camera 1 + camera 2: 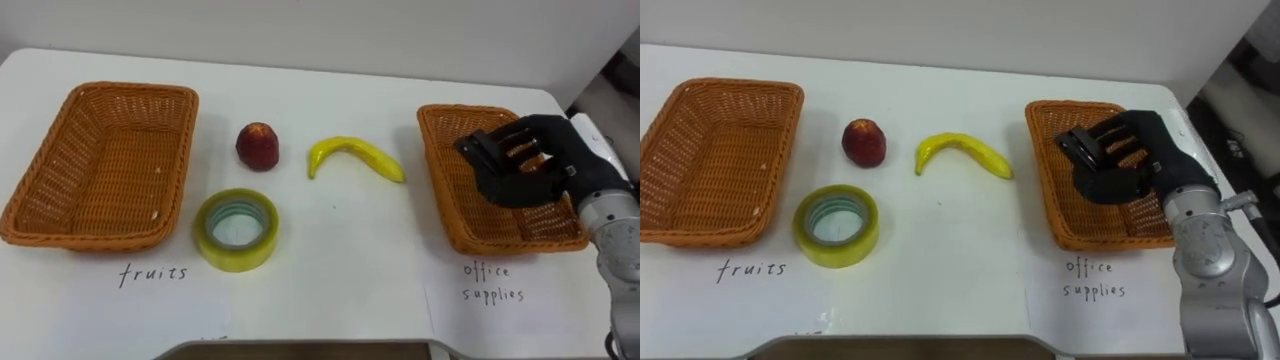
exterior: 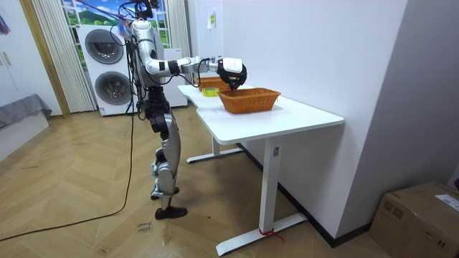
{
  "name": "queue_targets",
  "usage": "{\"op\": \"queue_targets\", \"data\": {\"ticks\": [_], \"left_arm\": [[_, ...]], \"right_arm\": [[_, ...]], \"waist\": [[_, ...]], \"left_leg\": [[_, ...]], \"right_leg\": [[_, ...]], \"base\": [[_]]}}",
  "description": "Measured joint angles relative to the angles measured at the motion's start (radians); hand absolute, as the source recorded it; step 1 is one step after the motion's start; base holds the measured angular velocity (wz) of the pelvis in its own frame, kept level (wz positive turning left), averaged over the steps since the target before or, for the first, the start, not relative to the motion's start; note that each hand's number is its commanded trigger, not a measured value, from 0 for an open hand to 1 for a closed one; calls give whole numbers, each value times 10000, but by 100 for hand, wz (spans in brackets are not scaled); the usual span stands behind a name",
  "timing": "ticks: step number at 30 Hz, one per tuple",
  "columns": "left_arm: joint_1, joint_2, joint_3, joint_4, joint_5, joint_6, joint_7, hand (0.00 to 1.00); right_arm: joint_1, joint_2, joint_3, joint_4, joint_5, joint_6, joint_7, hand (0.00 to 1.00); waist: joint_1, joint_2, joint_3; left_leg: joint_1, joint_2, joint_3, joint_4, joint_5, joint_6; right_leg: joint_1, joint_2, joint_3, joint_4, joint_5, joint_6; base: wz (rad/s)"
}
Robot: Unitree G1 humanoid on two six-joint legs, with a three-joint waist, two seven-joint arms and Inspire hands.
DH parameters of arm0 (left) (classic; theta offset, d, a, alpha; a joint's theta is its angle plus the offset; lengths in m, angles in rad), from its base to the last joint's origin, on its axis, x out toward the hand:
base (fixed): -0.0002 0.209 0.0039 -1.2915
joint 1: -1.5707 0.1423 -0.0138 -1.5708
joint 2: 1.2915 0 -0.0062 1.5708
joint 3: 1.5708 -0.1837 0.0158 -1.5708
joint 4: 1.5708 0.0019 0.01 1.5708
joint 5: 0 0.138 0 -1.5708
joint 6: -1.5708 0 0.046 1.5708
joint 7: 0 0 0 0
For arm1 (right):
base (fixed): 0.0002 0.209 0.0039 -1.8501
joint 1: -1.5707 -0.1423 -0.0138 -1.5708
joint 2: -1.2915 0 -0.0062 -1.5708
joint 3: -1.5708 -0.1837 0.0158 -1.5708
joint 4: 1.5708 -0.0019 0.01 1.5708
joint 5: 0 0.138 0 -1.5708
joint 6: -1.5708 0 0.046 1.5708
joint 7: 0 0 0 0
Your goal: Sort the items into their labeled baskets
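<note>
My right hand (image 1: 548, 165) hovers over the office supplies basket (image 1: 438, 190) at the table's right, fingers curled round a small black blocky object (image 1: 478, 150) held above the basket's middle. In the room view the same hand (image 2: 232, 72) sits just above that basket (image 2: 249, 99). A red apple (image 1: 258, 146) and a yellow banana (image 1: 355, 155) lie on the table between the two baskets. In front of the apple lies a roll of yellowish tape (image 1: 237, 229). At the left stands the fruits basket (image 1: 100, 92) with nothing in it.
Handwritten labels mark the table in front of each basket. The white table (image 1: 330, 280) stands against a wall, and its right edge runs close behind the office supplies basket. In the room view I stand at the table's long side, with washing machines (image 2: 107, 68) behind me.
</note>
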Motion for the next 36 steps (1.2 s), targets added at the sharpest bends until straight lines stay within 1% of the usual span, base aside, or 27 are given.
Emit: {"op": "queue_targets", "data": {"ticks": [3,4,5,6,7,10,17,21,24,36], "left_arm": [[49,0,-1,0,0,0,-6,0],[50,1,-1,-1,-1,0,-14,0],[63,0,-1,-1,1,0,-20,0],[68,0,-1,-1,1,0,-22,0],[73,0,-1,-2,4,0,-27,0],[86,0,7,-2,4,5,-32,0],[85,-2,1,-2,99,36,-34,0],[94,-3,-2,-8,100,57,-38,0],[84,3,-3,-14,96,202,-40,0],[77,3,-3,-13,98,208,-112,0]], "right_arm": [[1,0,0,5,-1,0,0,100],[1,0,0,5,-4,0,0,93],[0,0,0,33,-1,-2,0,73],[0,0,0,58,0,-3,0,21],[0,0,1,137,-4,-4,0,0],[1,0,1,423,35,-4,0,0],[-3,-2,-1,754,57,-11,0,0],[-1,-1,6,754,19,-10,1,0],[-1,-1,5,752,13,-9,0,0],[-2,-1,5,742,-7,-9,-13,0]], "waist": [[-5,15,8],[-5,15,9],[0,18,9],[1,19,9],[1,23,10],[-1,35,9],[-2,120,-27],[-7,142,-18],[-22,146,-18],[-18,141,-17]], "left_leg": [[1,3,5,-1,0,0],[-1,4,4,0,0,0],[-1,5,16,1,0,0],[0,6,18,2,0,0],[-1,6,18,4,0,0],[-1,4,15,3,0,0],[2,6,18,3,0,-1],[6,4,47,8,0,-1],[7,3,48,2,0,0],[2,4,47,-23,-1,-1]], "right_leg": [[0,8,24,-3,1,-1],[0,14,45,-6,1,-2],[3,15,55,-6,2,-3],[4,16,59,-5,2,-4],[5,14,58,-6,2,-4],[9,9,40,-7,3,-4],[7,13,56,-8,3,-4],[8,13,89,-8,3,-4],[8,14,93,-8,3,-4],[-9,22,101,-18,2,-3]], "base": [[0],[0],[0],[0],[0],[0],[0],[0],[0],[0]]}}
